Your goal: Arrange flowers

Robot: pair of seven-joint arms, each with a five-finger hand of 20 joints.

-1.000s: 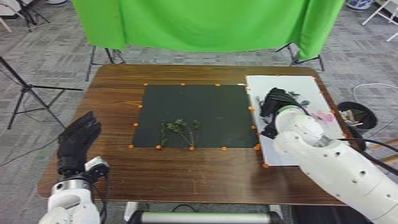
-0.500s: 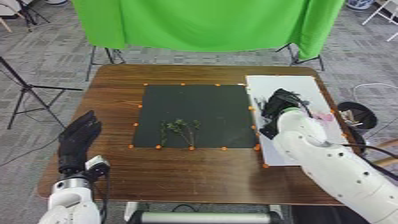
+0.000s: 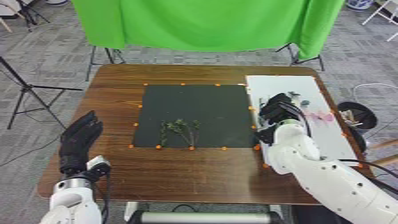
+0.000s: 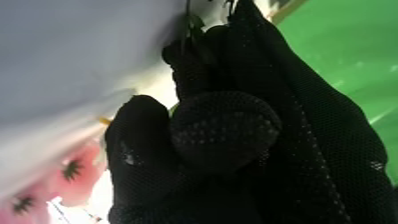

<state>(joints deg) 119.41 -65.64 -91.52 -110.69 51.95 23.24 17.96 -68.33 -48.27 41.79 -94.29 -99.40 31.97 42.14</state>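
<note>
Beyond the right edge of the wooden table [image 3: 178, 172], a round black bin [image 3: 355, 104] stands near me with pale, slender pieces [image 3: 350, 118] in it, too small to identify. On the table's right side, the white board [image 3: 280, 82] carries pink flowers [image 3: 325, 116] and small grey-green pieces [image 3: 305, 102]. Several green leafy sprigs [image 3: 181, 131] lie on the black mat [image 3: 191, 102], near its front edge. Orange dots [image 3: 191, 148] line the mat.

My right hand [image 3: 279, 111] is over the board's left part, its fingers drawn closely together, one of them curled, pinching a thin green stem [image 4: 194, 24] near their tips. My glove hides most of that stem, and its upper end is cut off by the wrist view's edge; I cannot tell what it bears. Beside that hand, the pink blooms are partly cut off, though their dark green centres show. My left hand [image 3: 78, 137] hangs over the table's left side, open with fingers straight, holding nothing.
</note>
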